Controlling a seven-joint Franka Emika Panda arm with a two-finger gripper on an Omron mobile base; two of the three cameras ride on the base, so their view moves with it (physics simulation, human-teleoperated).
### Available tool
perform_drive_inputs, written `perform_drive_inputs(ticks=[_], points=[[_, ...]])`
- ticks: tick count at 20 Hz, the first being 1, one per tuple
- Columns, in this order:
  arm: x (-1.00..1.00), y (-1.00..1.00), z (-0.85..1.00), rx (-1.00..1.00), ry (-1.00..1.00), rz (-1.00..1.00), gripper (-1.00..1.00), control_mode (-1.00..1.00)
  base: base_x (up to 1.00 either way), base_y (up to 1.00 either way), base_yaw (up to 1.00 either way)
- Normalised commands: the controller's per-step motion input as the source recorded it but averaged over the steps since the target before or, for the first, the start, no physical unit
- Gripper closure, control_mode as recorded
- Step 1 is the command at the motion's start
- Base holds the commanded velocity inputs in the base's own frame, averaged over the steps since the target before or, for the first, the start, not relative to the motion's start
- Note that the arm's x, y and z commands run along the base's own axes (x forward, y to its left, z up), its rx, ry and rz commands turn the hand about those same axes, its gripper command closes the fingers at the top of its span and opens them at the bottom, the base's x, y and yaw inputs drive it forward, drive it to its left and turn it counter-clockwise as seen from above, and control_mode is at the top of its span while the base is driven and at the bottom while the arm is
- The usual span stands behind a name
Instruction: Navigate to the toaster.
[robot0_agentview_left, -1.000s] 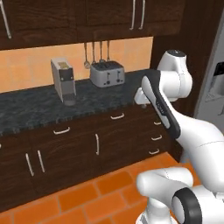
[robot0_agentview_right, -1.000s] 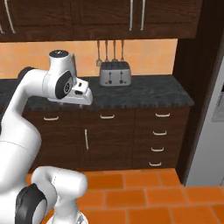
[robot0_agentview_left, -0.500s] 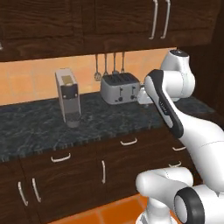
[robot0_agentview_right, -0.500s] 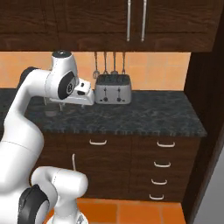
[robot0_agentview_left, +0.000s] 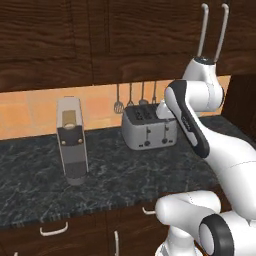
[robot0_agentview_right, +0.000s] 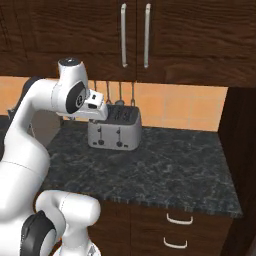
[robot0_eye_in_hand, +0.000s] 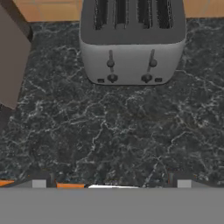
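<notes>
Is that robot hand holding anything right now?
Nothing is held. The gripper hangs above bare counter, fingers apart, short of the toaster.

Dark marbled stone surface (robot0_agentview_left: 115, 175). Tall narrow grey-and-black coffee machine (robot0_agentview_left: 72, 141) upright on it. Metal utensils (robot0_agentview_left: 131, 96) hang on orange tiled backsplash (robot0_agentview_right: 185, 107). Dark wooden cabinets (robot0_agentview_right: 190, 35) above; drawers (robot0_agentview_right: 175, 230) below.

Two base views flanking the arm, hand view steeply downward, all sharing the toaster (robot0_agentview_left: 149, 128) (robot0_agentview_right: 114, 129) (robot0_eye_in_hand: 132, 40).
</notes>
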Motion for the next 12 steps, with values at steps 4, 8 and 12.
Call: perform_drive_inputs(ticks=[4, 8, 12], points=[[0.00, 0.00, 0.00, 0.00, 0.00, 0.00, -1.00, 1.00, 0.55, -0.20, 0.14], [0.00, 0.00, 0.00, 0.00, 0.00, 0.00, -1.00, 1.00, 0.06, -0.13, 0.00], [0.00, 0.00, 0.00, 0.00, 0.00, 0.00, -1.00, 1.00, 0.03, -0.09, 0.00]])
